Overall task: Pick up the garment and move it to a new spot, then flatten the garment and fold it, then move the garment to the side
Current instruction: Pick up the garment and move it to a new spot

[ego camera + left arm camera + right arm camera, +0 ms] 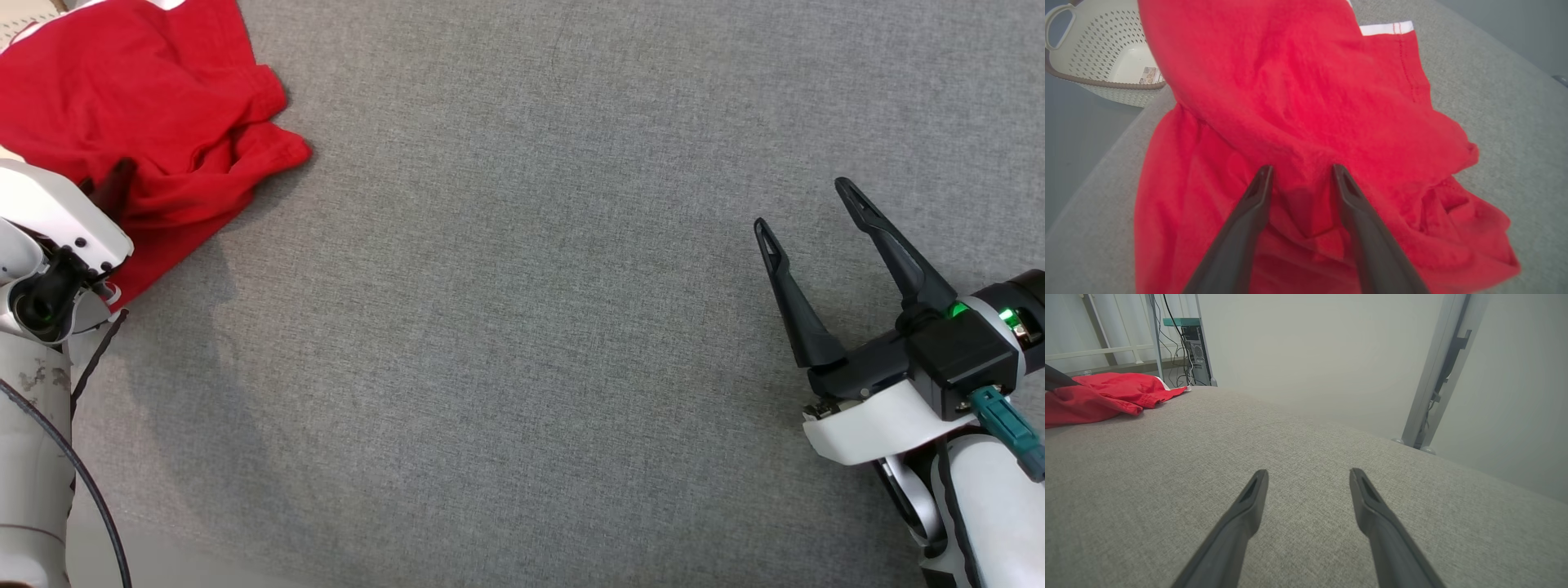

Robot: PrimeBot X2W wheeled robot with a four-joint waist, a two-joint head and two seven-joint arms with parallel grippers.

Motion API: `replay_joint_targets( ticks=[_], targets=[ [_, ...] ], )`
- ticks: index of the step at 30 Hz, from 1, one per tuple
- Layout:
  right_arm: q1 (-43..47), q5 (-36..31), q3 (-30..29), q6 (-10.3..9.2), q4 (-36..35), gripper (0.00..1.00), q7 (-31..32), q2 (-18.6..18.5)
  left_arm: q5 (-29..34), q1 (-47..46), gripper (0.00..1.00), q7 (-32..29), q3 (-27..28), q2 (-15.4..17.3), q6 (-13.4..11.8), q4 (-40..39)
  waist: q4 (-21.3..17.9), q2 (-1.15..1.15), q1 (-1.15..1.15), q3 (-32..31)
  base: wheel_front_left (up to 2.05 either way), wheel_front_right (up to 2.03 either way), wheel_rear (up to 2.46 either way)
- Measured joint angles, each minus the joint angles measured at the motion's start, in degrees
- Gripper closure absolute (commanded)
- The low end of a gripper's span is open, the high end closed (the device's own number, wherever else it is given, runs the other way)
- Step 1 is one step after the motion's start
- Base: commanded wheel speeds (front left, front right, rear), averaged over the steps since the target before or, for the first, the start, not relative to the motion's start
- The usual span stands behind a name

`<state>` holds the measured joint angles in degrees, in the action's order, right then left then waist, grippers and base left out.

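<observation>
Currently the crumpled red cloth garment [147,106] lies bunched at the far left corner of the grey woven-fabric table [522,327], with its folds heaped over one another and a narrow white band [1386,27] showing at one edge. The left tool [1300,169] is down in the heap. Its two dark fingers stand apart with their tips pressed into the cloth, and a raised ridge of red fabric sits between them (the ridge is straddled, not pinched flat). Beyond the garment, past the table's edge, a cream perforated plastic basket [1106,49] with a brown rim and a loop handle stands lower down.

The right tool [802,204] is at the near right of the table, well apart from the garment. Its fingers are spread wide over bare grey fabric and nothing is between them. From its own wrist camera the garment shows as a low red mound at the far left.
</observation>
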<state>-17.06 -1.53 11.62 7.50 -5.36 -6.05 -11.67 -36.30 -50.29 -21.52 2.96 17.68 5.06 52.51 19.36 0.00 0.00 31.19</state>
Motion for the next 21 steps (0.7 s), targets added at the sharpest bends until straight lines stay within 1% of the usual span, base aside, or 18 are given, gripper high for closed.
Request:
replay_joint_targets(
  ticks=[2, 5, 7, 12, 16, 19, 21],
  targets=[
    [0.0, 0.0, -0.1, 0.0, 0.3, 0.0, -0.1, 0.1, -0.1, -0.5, 1.0, 0.8, -0.1, 0.0, 0.5, 0.7, -0.1, 0.0, 0.0, -0.2, 0.0, 0.0, 0.0],
    [0.0, 0.0, -0.2, 0.0, 0.9, 0.0, -0.6, 0.3, -0.1, -0.6, 1.0, 4.3, -0.2, 0.5, 0.9, 1.0, -0.3, 0.0, 0.0, -0.9, 0.0, 0.0, 0.0],
    [0.0, 0.0, -0.2, 0.0, 1.4, 0.0, -1.1, 0.5, 0.2, -0.7, 1.0, 7.6, -0.2, 0.8, 1.0, 0.6, -0.4, 0.0, 0.0, -1.7, 0.0, 0.0, 0.0],
    [-0.3, -0.1, -0.7, 0.0, 3.5, 0.0, -2.7, 1.8, -0.2, -1.0, 1.0, 17.7, -0.1, -0.2, 2.0, -3.0, -0.7, 0.0, 0.0, -4.6, 0.0, 0.0, 0.0],
    [-0.4, 0.0, -1.3, 0.0, 5.7, 0.0, -4.1, 3.3, -0.8, -0.4, 1.0, 22.4, -1.9, -0.4, 2.2, -7.4, -1.3, 0.0, 0.0, -7.6, 0.0, 0.0, 0.0],
    [-0.3, 0.1, -1.7, 0.0, 7.2, 0.0, -5.1, 4.3, -2.0, 1.1, 1.0, 24.6, -5.2, -0.5, 2.3, -13.5, -2.0, 0.0, 0.0, -10.1, 0.0, 0.0, 0.0],
    [-0.3, 0.3, -2.1, 0.0, 8.1, 0.0, -5.7, 4.7, -2.9, 2.2, 1.0, 25.6, -6.8, 0.0, 2.4, -17.6, -2.7, 0.0, 0.0, -11.7, 0.0, 0.0, 0.0]
  ],
)
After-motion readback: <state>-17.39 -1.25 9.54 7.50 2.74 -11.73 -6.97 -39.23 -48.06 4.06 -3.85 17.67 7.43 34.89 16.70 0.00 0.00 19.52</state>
